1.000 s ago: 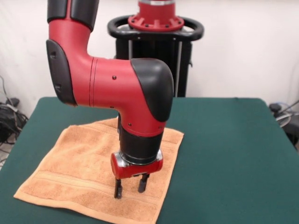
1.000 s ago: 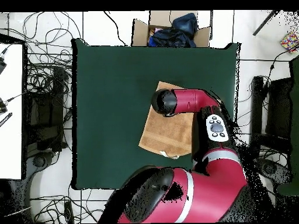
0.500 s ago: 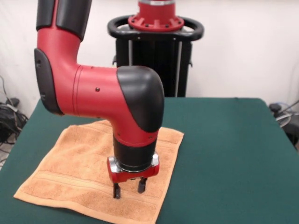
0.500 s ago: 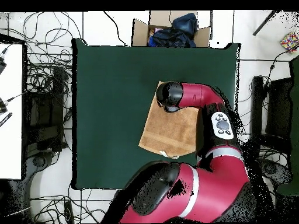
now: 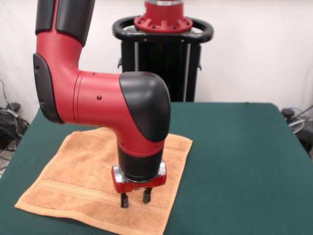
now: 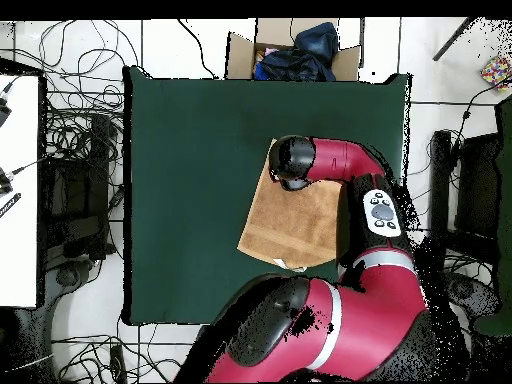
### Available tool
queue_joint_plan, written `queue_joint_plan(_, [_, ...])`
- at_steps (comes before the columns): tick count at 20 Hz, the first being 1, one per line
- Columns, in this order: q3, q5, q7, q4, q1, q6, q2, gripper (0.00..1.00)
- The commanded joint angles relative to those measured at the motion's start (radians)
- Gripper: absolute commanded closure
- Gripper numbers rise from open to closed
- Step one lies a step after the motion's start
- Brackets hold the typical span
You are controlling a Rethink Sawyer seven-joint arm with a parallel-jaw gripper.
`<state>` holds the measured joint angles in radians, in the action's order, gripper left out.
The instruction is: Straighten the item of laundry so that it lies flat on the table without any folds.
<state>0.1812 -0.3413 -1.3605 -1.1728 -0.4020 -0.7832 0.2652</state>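
The orange-tan towel [image 5: 83,171] lies spread on the left part of the green table [image 5: 234,161], with border bands along its near edge. No large fold shows where it is visible. My gripper [image 5: 135,199] points straight down over the towel's near right part. Its tips are at the cloth and stand a small gap apart, holding nothing that I can see. In the overhead view the towel [image 6: 290,225] lies near the table's [image 6: 190,170] right side. The arm's wrist covers its far corner and hides the gripper. A small white tag [image 6: 298,268] shows at its lower edge.
The robot's black pedestal [image 5: 164,49] stands behind the table. A cardboard box of dark clothes [image 6: 290,50] sits beyond the table's far edge. Cables [image 6: 80,140] lie on the floor to the left, by a white desk [image 6: 15,190].
The wrist has turned a little in place and the gripper has stayed at the cloth. The gap between the fingers has narrowed. The towel has not moved.
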Motion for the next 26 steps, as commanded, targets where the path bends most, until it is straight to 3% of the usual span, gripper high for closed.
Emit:
queue_joint_plan(1, [0.109, -0.037, -0.017, -0.011, -0.057, 0.254, -0.25, 1.0])
queue_joint_plan(5, [0.163, -0.011, 0.028, -0.077, -0.095, 0.239, -0.227, 1.0])
queue_joint_plan(9, [0.176, -0.001, -0.014, -0.147, -0.099, 0.249, -0.199, 1.0])
queue_joint_plan(21, [0.198, 0.004, -0.033, -0.22, -0.114, 0.25, -0.214, 1.0])
queue_joint_plan(26, [0.245, -0.025, 0.071, -0.233, -0.147, 0.262, -0.257, 1.0])
